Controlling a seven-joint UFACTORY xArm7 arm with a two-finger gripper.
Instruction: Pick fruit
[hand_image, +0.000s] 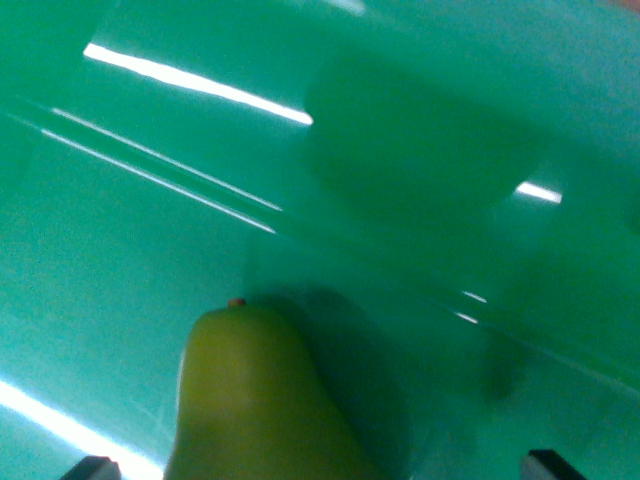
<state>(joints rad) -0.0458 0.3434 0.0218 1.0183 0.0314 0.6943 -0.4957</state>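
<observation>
only the two dark fingertips of the claw (325, 468) show, one at the bottom edge toward the wrist view's left (95, 468) and one toward the wrist view's right (556, 466). they stand far apart, so the claw is wide. a yellow-green pear (255, 400) lies between them, nearer the left tip, its narrow end with a small reddish stem spot pointing up the picture. whether the left tip touches the pear i cannot tell; the right tip is well apart from it. the pear's lower part is cut off by the bottom edge. it rests on a glossy green surface (420, 150) with bright streaks of reflected light and a dark blurred shadow above. the whole picture is soft and blurred, so fine detail is hard to make out.
</observation>
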